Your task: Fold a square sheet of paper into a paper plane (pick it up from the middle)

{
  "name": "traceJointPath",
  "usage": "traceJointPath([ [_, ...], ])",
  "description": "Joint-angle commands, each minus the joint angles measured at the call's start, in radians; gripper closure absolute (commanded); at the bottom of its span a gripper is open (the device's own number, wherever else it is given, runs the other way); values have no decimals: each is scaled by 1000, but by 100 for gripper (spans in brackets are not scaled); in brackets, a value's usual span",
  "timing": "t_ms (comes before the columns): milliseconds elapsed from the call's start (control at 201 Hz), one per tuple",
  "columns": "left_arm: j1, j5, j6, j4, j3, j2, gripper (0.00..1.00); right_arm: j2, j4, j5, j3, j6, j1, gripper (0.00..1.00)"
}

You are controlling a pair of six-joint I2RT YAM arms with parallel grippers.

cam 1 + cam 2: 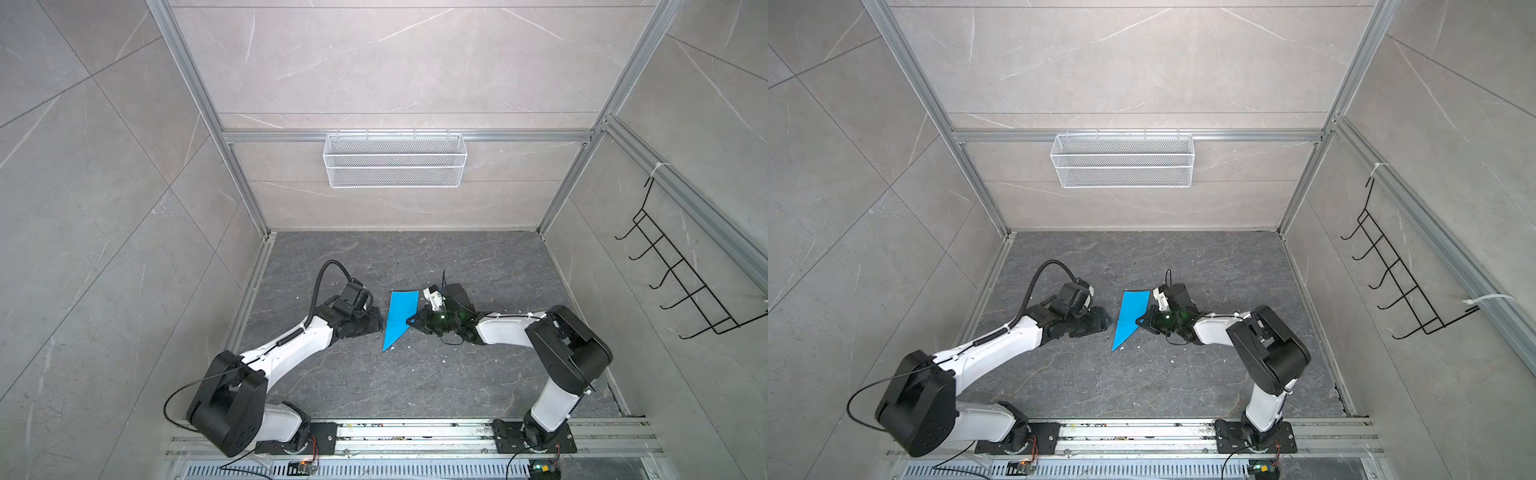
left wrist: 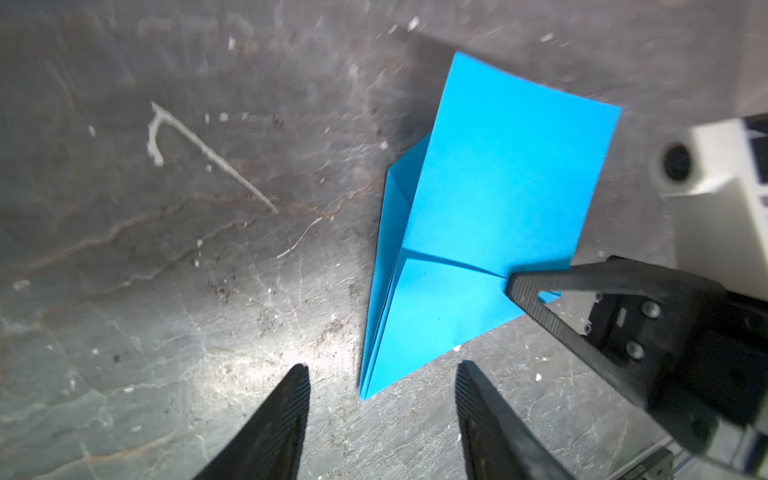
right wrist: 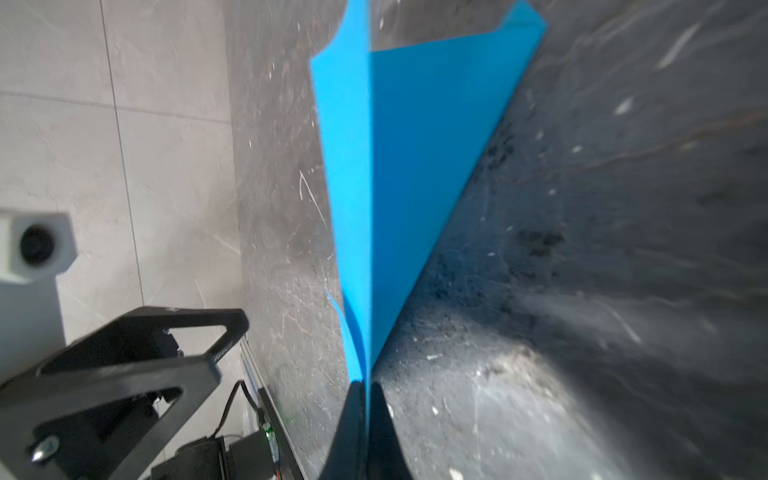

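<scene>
Right gripper [image 3: 366,384] pinched tight on a side edge of the blue paper [image 1: 400,316], which is partly folded and lies mid-table [image 1: 457,374]. Left gripper [image 2: 383,365]: jaws parted, empty, just beside the paper.

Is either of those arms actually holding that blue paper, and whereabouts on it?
Yes. The right end effector pinches the folded blue paper at a side corner, midway along its length. The left end effector is open, holding nothing.
</scene>
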Motion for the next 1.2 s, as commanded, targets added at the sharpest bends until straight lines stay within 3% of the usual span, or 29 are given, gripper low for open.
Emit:
traceJointPath([
  [0,-12,41,86,180,-64,-65,31,-48,-123,109,-39,60,-3,100],
  [139,-37,82,189,302,-119,-78,15,-72,-154,172,-67,168,-6,100],
  [368,-173,-46,447,426,-131,-4,4,-121,-209,231,-75,279,-8,100],
  [632,-208,-33,658,585,-168,81,5,-154,-341,231,12,272,-10,99],
  [772,-215,-6,753,762,-223,139,8,-116,-332,200,33,299,-11,99],
  [1081,-236,-40,937,967,-267,240,13,-93,-357,184,77,321,-11,97],
  [1190,-258,-106,1014,1112,-281,325,15,-94,-363,177,87,325,-12,97],
])
